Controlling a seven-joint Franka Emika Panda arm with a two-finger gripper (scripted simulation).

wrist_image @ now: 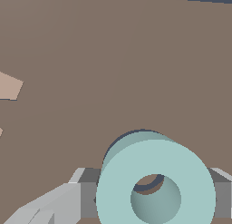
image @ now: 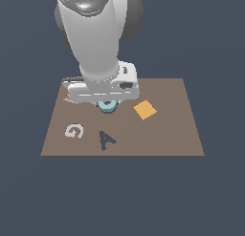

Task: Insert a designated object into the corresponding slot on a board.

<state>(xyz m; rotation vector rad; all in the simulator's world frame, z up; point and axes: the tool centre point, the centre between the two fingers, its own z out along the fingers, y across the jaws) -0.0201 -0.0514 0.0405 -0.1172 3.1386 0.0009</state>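
Note:
The light teal ring (image: 107,105) (wrist_image: 136,164) is low over the brown board (image: 167,134) (wrist_image: 113,60), under the arm's hand. My gripper (image: 107,104) (wrist_image: 156,198) is shut on it, with a grey finger (wrist_image: 86,191) on each side. The dark navy slot (wrist_image: 118,141) shows only as a thin arc along the ring's rim and a sliver through its hole. The ring sits right over it, slightly offset. Whether the ring touches the board I cannot tell.
On the board, an orange square (image: 145,110) lies just to the exterior view's right of the ring. A pale G (image: 74,131) and a dark A (image: 107,140) lie nearer the front edge. A pinkish shape (wrist_image: 9,86) is partly hidden by the hand.

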